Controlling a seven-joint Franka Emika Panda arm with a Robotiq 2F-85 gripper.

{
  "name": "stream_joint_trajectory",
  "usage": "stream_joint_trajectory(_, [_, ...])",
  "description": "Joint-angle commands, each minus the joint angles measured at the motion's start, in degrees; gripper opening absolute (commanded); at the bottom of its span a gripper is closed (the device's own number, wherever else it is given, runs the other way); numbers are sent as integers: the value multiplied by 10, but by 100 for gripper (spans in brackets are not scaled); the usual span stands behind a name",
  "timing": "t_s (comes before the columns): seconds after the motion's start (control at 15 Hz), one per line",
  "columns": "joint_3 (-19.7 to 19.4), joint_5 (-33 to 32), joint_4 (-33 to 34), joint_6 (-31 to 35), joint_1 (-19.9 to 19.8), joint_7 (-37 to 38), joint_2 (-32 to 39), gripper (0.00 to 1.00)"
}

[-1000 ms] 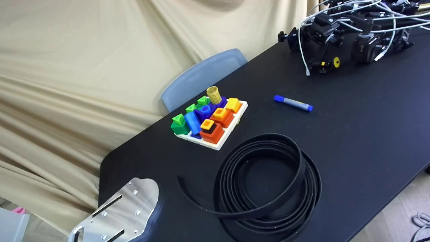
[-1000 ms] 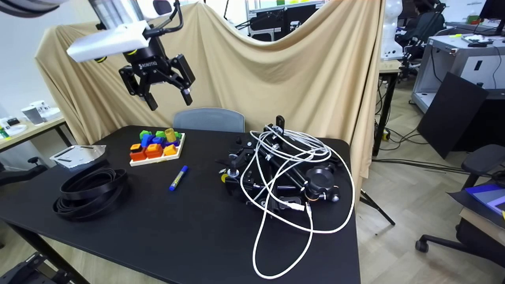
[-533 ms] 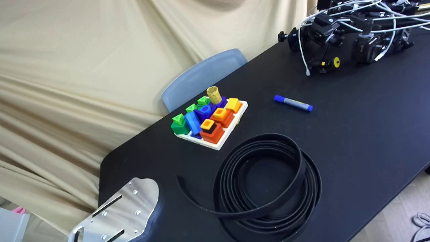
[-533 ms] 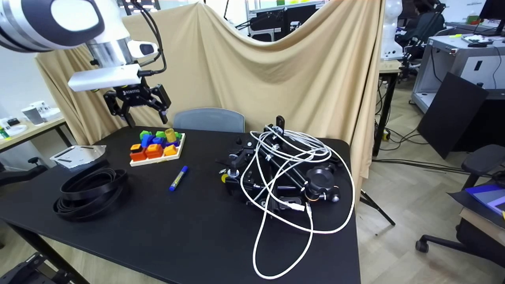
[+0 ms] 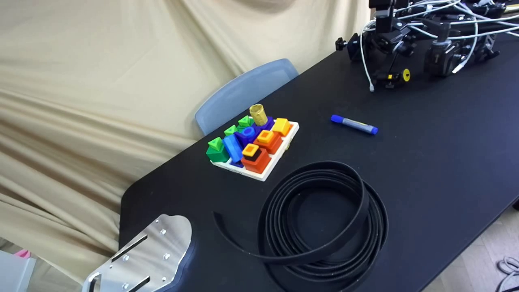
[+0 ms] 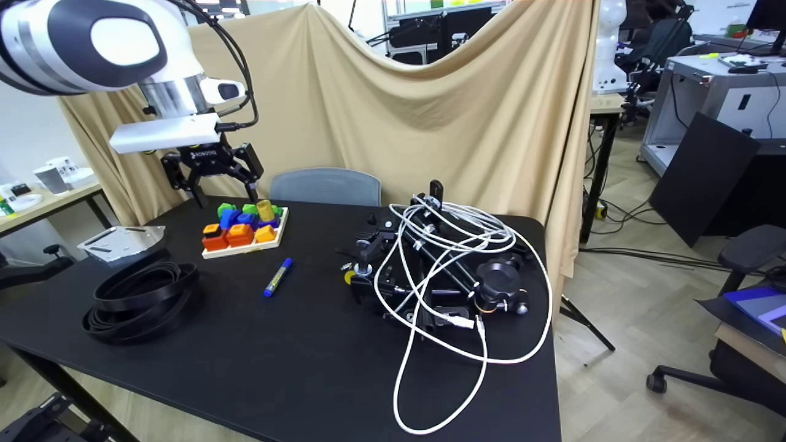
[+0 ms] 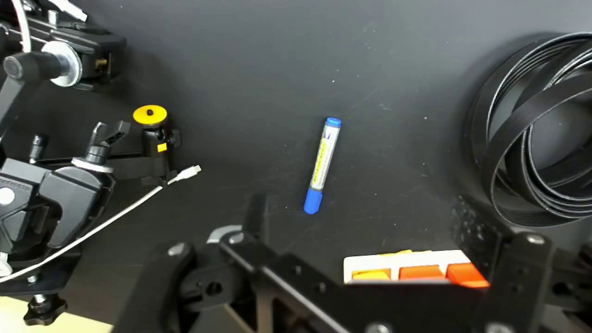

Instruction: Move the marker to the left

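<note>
The black table (image 6: 295, 368) has rounded far corners. In an exterior view, near the far left corner lies a block board (image 6: 245, 248); between the left and near edges, a coil of black strap (image 6: 142, 302). A heap of black clamps (image 6: 462, 277) sits near the far right corner, white cables (image 6: 484, 360) looping toward the near edge. A blue marker (image 6: 278, 277) lies between coil and heap, capped end toward the far edge. A metal plate (image 6: 126, 241) seems to rest by the left edge, its underside hidden.

"ROBOTIQ" stands on the black housing (image 6: 210, 158) above the fingers (image 6: 252, 192).
</note>
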Motion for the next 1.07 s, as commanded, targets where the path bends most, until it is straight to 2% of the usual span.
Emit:
stream_joint_trajectory(0.0, [14,12,18,39,-4,30,51,100])
stream_joint_trajectory(0.27, [34,20,40,126,-2,89,140,100])
stream_joint_trajectory(0.53, [45,-27,67,207,13,195,225,100])
stream_joint_trajectory(0.8, [11,-82,87,286,50,303,287,100])
stream_joint_trajectory(1.0, [-22,-95,96,312,76,353,321,100])
